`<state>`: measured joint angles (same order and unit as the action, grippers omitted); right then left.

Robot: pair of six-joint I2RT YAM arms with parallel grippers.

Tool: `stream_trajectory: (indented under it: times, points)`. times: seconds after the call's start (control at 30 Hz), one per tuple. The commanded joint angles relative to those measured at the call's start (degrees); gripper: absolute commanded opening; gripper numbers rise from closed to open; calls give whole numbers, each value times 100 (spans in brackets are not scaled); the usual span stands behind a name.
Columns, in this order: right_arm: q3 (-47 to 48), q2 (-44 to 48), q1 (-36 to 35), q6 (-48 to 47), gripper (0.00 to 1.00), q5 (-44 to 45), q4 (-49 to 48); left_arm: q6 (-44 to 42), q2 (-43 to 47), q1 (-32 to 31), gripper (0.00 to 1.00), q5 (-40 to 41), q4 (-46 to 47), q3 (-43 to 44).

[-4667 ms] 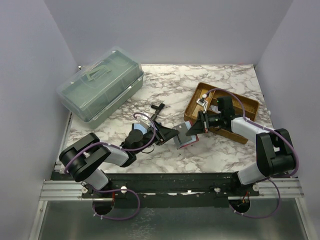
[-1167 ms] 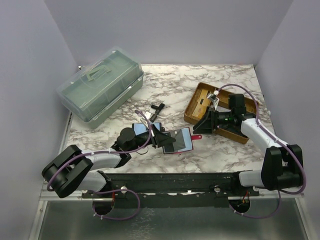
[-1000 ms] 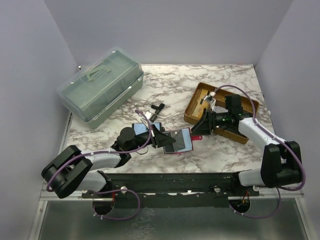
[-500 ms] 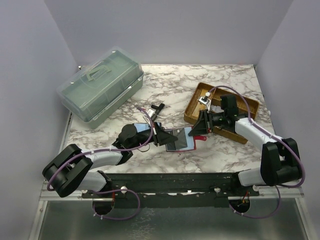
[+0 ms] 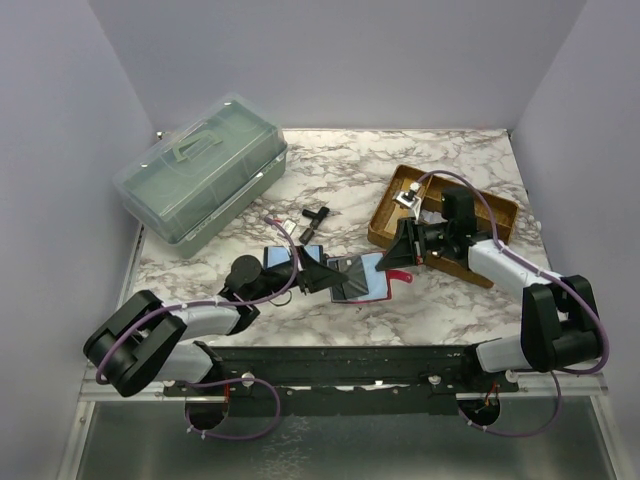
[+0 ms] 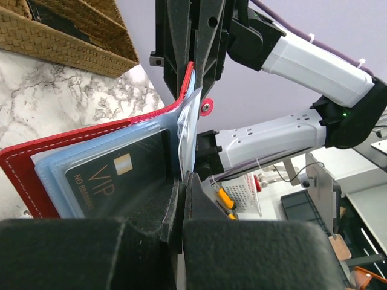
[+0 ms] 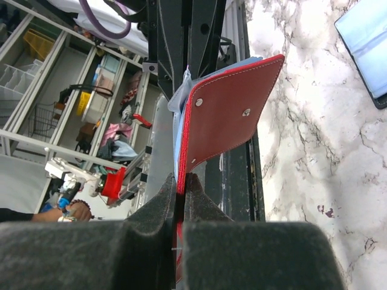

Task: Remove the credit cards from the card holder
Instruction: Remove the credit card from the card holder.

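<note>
The card holder is a red-covered wallet with light blue and clear sleeves, held open above the marble between both grippers. My left gripper is shut on a sleeve page at its left side. A dark credit card marked VIP sits inside a sleeve just left of those fingers. My right gripper is shut on the edge of the red cover, which stands upright between its pads. Other cards are hidden in the sleeves.
A translucent green lidded box stands at the back left. A woven brown tray with small items lies behind the right arm. A small black part and a black card holder lie near the left gripper.
My right gripper, open beside the card holder a second ago, has moved onto the red cover's edge and shut on it. The left gripper stayed shut and the holder shifted slightly.
</note>
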<state>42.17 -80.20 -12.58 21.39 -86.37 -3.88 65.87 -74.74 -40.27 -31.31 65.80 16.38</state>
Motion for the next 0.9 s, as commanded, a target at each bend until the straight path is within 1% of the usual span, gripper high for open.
stream_trajectory:
  times: [0.0,0.17,0.2,0.27,0.37,0.43,0.6,0.67,0.77,0.87]
  points:
    - [-86,-19,115,414,0,-576,-510,267,170,189,0,-181,564,-284]
    - [-127,14,119,497,0,-598,-595,376,115,228,0,-255,682,-299]
    - [-125,8,120,502,0,-607,-604,399,85,222,2,-275,716,-283]
    - [-125,13,118,529,0,-615,-618,453,18,232,13,-300,763,-245]
    - [-131,10,122,524,0,-627,-631,538,-100,236,21,-347,830,-155]
    - [-144,19,115,533,0,-622,-632,586,-213,233,23,-407,890,-75]
    - [-140,35,123,551,0,-651,-639,747,-571,231,24,-527,1167,55]
    - [-148,31,119,573,0,-668,-661,778,-691,232,32,-516,1248,62]
    - [-176,53,118,633,0,-696,-725,762,-778,248,37,-390,1256,-25]
    - [-217,66,115,723,0,-700,-836,746,-780,266,47,-267,1276,-143]
